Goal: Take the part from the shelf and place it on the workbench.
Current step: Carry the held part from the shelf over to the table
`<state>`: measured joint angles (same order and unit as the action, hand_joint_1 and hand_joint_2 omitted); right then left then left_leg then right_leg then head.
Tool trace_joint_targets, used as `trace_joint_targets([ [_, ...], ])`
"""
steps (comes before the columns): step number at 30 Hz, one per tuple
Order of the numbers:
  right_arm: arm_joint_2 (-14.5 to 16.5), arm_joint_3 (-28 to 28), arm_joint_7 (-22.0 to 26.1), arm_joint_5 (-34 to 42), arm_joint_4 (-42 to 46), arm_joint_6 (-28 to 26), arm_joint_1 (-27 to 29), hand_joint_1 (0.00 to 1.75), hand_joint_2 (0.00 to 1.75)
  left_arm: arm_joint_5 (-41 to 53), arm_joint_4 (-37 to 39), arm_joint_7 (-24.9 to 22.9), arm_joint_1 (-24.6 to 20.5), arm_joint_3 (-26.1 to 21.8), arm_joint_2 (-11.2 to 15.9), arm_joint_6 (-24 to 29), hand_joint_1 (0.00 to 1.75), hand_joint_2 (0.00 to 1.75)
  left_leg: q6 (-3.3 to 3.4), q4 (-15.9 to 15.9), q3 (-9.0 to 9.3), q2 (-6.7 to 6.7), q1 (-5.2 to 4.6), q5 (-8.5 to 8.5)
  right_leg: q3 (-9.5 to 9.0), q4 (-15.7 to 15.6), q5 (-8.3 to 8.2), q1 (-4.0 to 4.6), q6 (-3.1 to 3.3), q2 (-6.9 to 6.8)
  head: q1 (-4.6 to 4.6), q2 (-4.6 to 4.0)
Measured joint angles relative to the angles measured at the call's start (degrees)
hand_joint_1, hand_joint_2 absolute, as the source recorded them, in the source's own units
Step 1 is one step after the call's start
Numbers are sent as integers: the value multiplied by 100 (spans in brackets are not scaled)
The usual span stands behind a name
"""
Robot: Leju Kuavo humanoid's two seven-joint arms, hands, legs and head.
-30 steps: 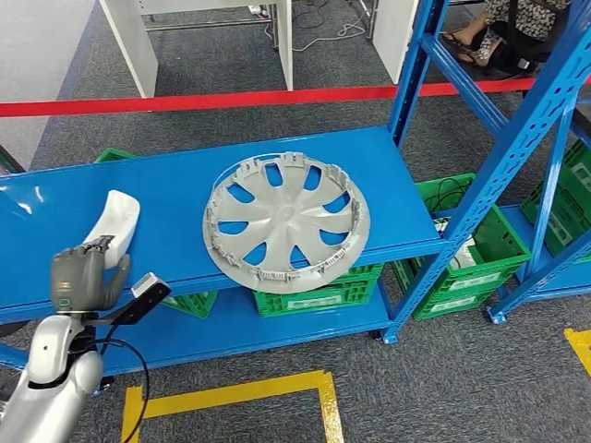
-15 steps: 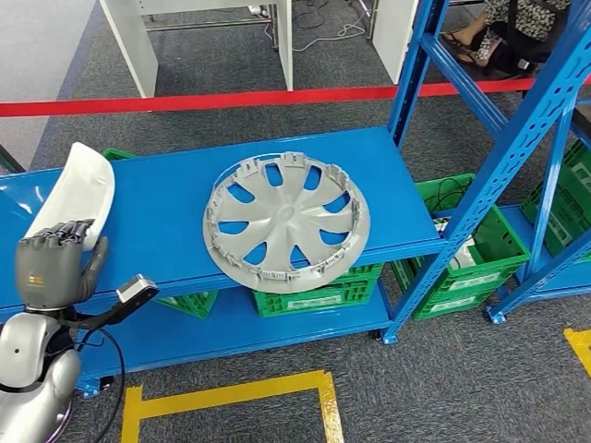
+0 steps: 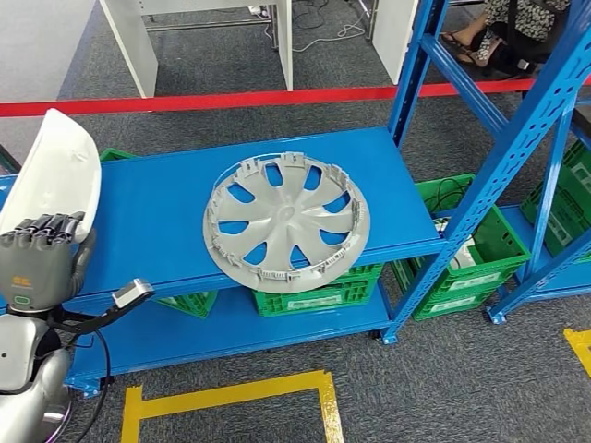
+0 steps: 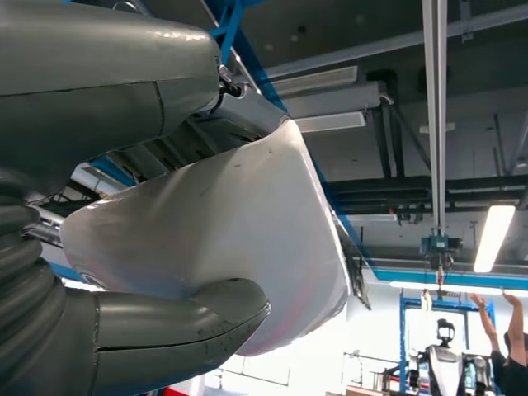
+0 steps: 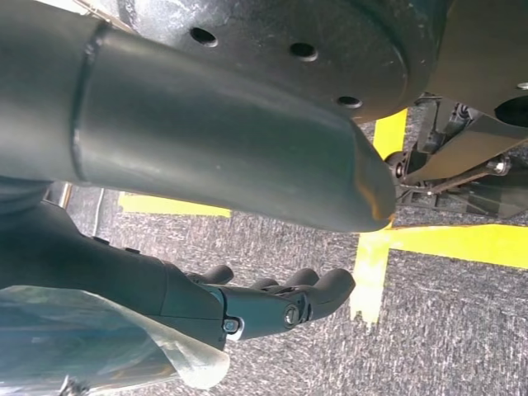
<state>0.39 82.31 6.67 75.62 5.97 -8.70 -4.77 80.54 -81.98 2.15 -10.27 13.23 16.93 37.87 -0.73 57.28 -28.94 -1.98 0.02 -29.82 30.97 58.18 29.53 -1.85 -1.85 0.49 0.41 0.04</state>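
Note:
My left hand [image 3: 38,263] grips a curved white plastic part [image 3: 52,171], lifted above the left end of the blue shelf [image 3: 163,217]. In the left wrist view the white part [image 4: 249,231] lies between the thick thumb [image 4: 181,326] and the fingers above it. A grey wheel cover [image 3: 285,221] lies flat on the shelf's middle, overhanging the front edge. My right hand [image 5: 274,301] hangs over the carpet with its fingers loosely apart, holding nothing.
Blue rack uprights [image 3: 519,138] stand at the right. Green crates [image 3: 474,249] sit under the shelf. Red tape [image 3: 209,100] runs across the carpet behind, yellow floor tape [image 3: 230,392] in front. A seated person [image 3: 501,28] is at the far right.
My left hand has raised the white part up off the shelf and drawn it leftward toward me. The wheel cover has not moved.

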Motion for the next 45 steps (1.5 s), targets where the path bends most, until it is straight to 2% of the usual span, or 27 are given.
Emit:
trace_joint_targets([
  [20,0,4,71,114,0,-5,-5,0,0,-175,-51,-34,-5,93,133,-95,175,175,13,38,-15,0,-6,-9,1,-9,-13,-15,-17,0,-2,0],
  [23,0,4,95,127,0,-8,-8,0,0,-173,-69,-37,-10,93,181,-99,175,175,36,76,-37,0,-10,-21,6,-9,-22,-19,-39,1,-2,0],
  [25,0,3,105,144,0,-9,-9,0,0,-161,-85,-38,-14,93,219,-105,175,175,66,106,-57,0,-15,-13,9,-16,-48,-27,-78,5,-2,0],
  [27,0,2,111,161,0,-9,-12,0,0,-99,-107,-41,-24,93,253,-106,175,175,136,64,-57,20,-7,45,21,-25,-54,-26,-126,9,0,0],
  [29,-1,2,111,172,0,-10,-20,0,0,-7,-128,-51,-41,93,271,-102,175,175,225,-23,-54,58,16,122,152,209,150,-6,-132,-3,10,0],
  [31,-2,2,111,179,0,-11,-24,0,0,47,-139,-60,-41,94,274,-99,175,175,267,-50,-81,84,14,161,462,896,530,15,-112,-15,16,0],
  [32,-2,2,110,182,0,-11,-23,0,0,63,-140,-62,-34,95,274,-99,175,175,269,-48,-98,91,2,167,620,1264,667,22,-105,-15,16,0],
  [33,-2,2,109,184,0,-11,-19,0,0,79,-140,-63,-26,96,274,-99,175,175,267,-43,-109,98,-10,172,717,1498,708,28,-96,-16,14,0],
  [34,-2,2,107,186,0,-11,-16,0,0,98,-140,-68,-22,97,274,-97,175,175,265,-34,-116,101,-20,175,714,1519,628,35,-81,-16,15,0],
  [35,-2,2,104,187,0,-11,-16,0,0,117,-140,-74,-21,98,275,-95,175,175,261,-21,-120,102,-28,174,606,1318,449,41,-61,-16,15,0],
  [36,-3,2,102,188,0,-15,-19,0,0,134,-140,-81,-21,98,275,-92,175,175,252,-1,-123,102,-33,169,426,951,235,50,-32,-16,15,0],
  [38,-8,2,97,191,0,-27,-29,0,0,157,-141,-94,-20,98,280,-87,175,175,215,45,-167,99,-45,160,81,313,-13,80,30,-2,9,1],
  [39,-11,2,95,193,0,-34,-33,0,0,163,-142,-98,-15,98,286,-85,175,175,185,70,-198,96,-45,167,6,155,-43,95,49,5,7,1],
  [40,-13,2,93,195,0,-38,-35,0,0,168,-143,-104,-8,98,295,-83,175,175,154,84,-232,94,-42,182,-11,123,-30,110,62,11,6,1],
  [42,-13,2,91,197,1,-44,-38,0,0,173,-145,-116,7,97,322,-78,175,175,87,114,-282,93,-32,192,20,57,-49,101,86,1,8,1],
  [43,-12,2,90,196,1,-50,-42,0,0,178,-145,-124,13,96,342,-73,175,175,50,163,-316,99,-27,128,31,22,-62,88,115,-7,3,1],
  [44,-11,3,90,192,1,-59,-45,0,0,188,-149,-136,22,92,363,-64,175,175,11,306,-372,106,-18,-9,48,-13,-84,71,151,-19,-10,2],
  [45,-10,4,89,187,1,-69,-49,0,0,201,-158,-149,48,85,386,-50,175,175,-28,562,-461,113,1,-216,72,-30,-110,60,187,-32,-19,1],
])
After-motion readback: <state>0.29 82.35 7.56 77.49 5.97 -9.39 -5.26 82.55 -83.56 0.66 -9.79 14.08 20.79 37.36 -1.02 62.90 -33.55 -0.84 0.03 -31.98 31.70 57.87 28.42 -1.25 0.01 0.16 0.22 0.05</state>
